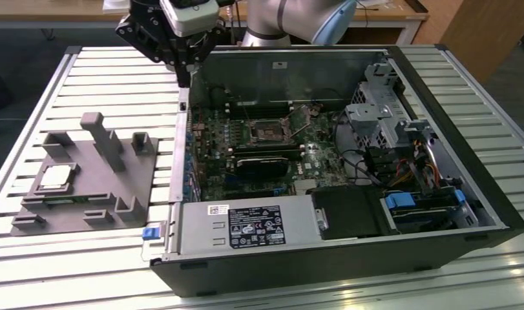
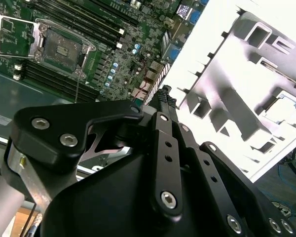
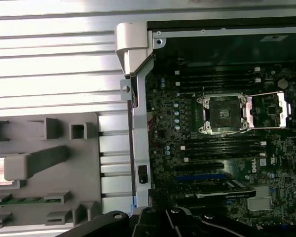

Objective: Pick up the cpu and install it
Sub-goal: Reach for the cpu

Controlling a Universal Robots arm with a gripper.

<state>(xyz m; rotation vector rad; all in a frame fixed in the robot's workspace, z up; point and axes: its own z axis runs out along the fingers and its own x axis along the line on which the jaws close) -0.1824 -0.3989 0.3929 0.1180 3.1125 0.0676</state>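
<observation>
While the cpu (image 1: 57, 177) lies untouched in its grey fixture (image 1: 89, 188), the hand (image 1: 185, 81) hangs narrow, empty, by the case wall (image 1: 177, 161); grasping likely needs it opened.

Ext. view. Pincer (image 1: 185, 79) at 11 o'clock, hanging over the wall edge of open PC case (image 1: 331, 265), tips drawn together, pointing down. Cpu (image 1: 57, 177) lies flat in a recess of grey fixture plate (image 1: 150, 171) at 9 o'clock, well apart from pincer. Plate sits on slatted surface (image 1: 98, 77), just beside case. Socket (image 1: 269, 129) w/ metal frame approx. centre, on mobo (image 1: 214, 155).
</observation>
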